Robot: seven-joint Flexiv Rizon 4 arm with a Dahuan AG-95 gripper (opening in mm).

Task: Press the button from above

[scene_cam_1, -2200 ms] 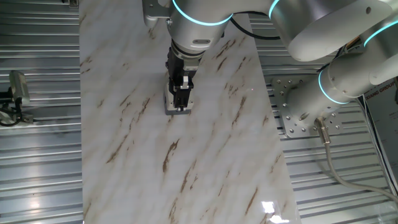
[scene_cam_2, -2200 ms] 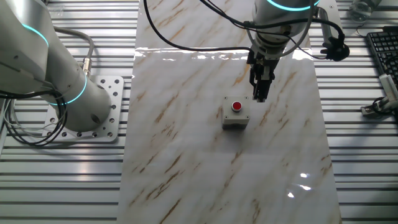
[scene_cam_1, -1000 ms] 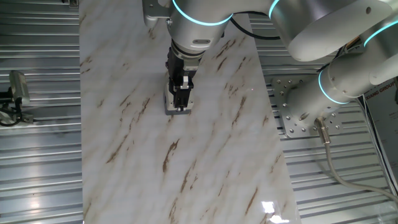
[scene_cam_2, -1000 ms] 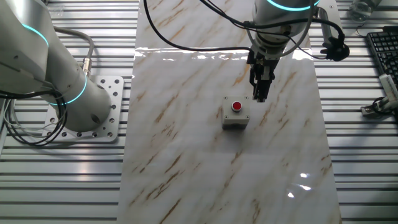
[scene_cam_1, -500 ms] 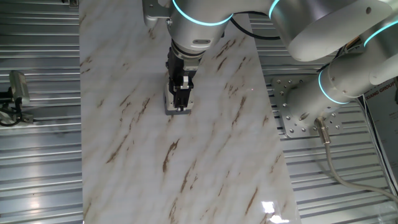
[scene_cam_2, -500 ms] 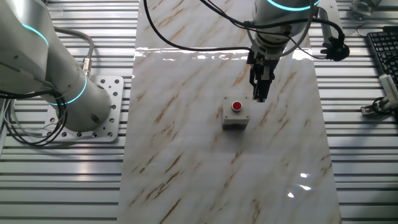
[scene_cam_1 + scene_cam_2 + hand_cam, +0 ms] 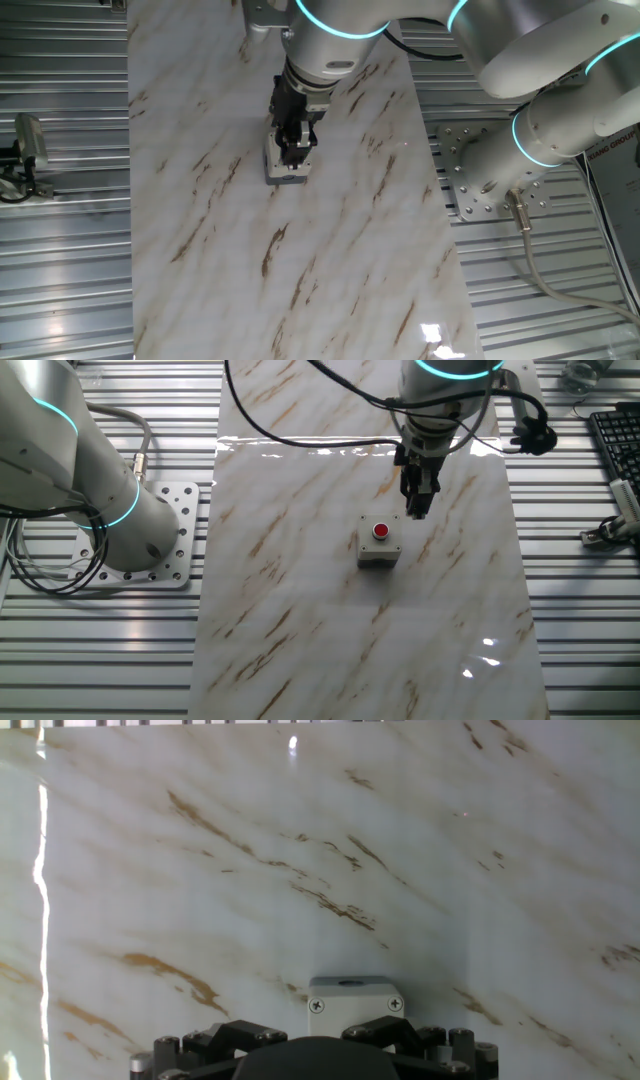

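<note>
Small round red push-button point(image 7: 381, 531) in light-grey square box point(image 7: 379, 548): unlabelled. Black two-finger gripper point(image 7: 417, 512) vertical above, offset; grip state indeterminable.

The button point(image 7: 381, 530) is bright red, set in a pale grey box point(image 7: 379, 548) near the middle of the other fixed view. Beneath it the tabletop point(image 7: 300, 590) is white marble with thin brown-gold veins running diagonally. The gripper point(image 7: 417, 512) is black below a silver-white arm point(image 7: 50, 430) ringed with glowing cyan bands, with ribbed silver-grey metal point(image 7: 100, 660) along the frame edges.
</note>
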